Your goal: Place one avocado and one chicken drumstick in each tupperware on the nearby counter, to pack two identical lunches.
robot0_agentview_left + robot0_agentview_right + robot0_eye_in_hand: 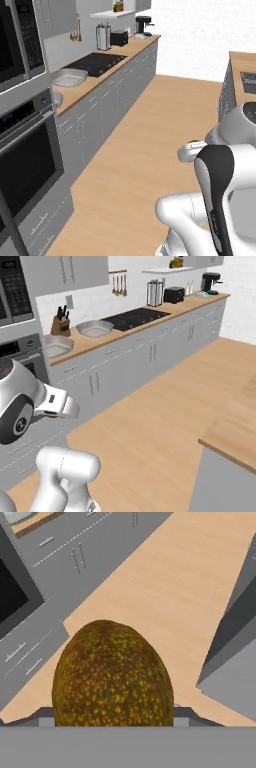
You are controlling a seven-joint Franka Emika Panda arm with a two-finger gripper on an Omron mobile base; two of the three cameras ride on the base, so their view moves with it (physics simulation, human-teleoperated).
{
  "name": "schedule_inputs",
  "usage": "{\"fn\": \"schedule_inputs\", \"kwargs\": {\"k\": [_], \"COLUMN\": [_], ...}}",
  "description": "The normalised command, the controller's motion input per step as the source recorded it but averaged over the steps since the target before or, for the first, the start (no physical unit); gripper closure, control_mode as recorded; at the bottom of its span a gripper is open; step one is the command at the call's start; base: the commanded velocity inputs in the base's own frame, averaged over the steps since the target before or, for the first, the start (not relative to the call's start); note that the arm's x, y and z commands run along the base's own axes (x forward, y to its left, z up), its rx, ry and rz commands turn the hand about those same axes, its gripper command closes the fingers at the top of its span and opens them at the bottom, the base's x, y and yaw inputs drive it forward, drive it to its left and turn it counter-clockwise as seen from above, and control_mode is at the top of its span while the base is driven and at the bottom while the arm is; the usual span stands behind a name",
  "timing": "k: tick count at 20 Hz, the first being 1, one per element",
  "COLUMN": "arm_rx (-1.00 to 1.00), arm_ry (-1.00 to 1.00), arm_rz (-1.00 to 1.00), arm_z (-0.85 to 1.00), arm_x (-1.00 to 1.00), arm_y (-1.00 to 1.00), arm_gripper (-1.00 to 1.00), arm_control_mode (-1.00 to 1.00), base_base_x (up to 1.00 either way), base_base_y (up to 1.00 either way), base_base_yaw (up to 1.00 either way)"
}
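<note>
Kitchen floor of pale wood runs ahead of you, with the counter [150,323] along the left wall above grey cabinet fronts and a second wooden top [235,428] near on your right.

You have one avocado [112,674] in the gripper [112,722]. In the hand view it sits right in front of the camera, wedged between the fingers, which stand fairly wide around it and grip its sides. It hangs over the floor, well apart from the counter.

By my reading you are mid-carry on an early part of the job. Two tupperwares wait on the counter: one [94,329] just left of the black cooktop [135,318], the other [56,346] nearer you, beside the oven column [25,150]. From here you cannot see any food in either, though their insides are too small and shallow in view to be sure. So at best nothing is packed yet, and this avocado is the first item on its way.

Count as seen: one avocado, two tupperwares, one gripper. The drumsticks and the second avocado do not appear from these angles, so you cannot tell where they lie.

What is left, as I judge it: drop this avocado into a tupperware, then fetch another avocado and two drumsticks.
</note>
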Motion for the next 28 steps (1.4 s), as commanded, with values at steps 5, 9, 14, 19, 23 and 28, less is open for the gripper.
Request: {"fn": "schedule_inputs", "kwargs": {"k": [5,9,14,19,23,28], "arm_rx": [0.0,0.0,0.0,0.0,0.0,0.0], "arm_ry": [0.0,0.0,0.0,0.0,0.0,0.0], "arm_rz": [0.0,0.0,0.0,0.0,0.0,0.0], "arm_z": [0.0,0.0,0.0,0.0,0.0,0.0], "arm_x": [0.0,0.0,0.0,0.0,0.0,0.0], "arm_y": [0.0,0.0,0.0,0.0,0.0,0.0], "arm_gripper": [1.0,1.0,1.0,1.0,1.0,1.0], "arm_control_mode": [1.0,1.0,1.0,1.0,1.0,1.0], "base_base_x": [1.0,1.0,1.0,1.0,1.0,1.0], "base_base_y": [0.06,0.67,0.32,-0.32,-0.41,-0.4], "base_base_yaw": [0.01,-0.01,0.09,0.47,0.69,0.73]}}
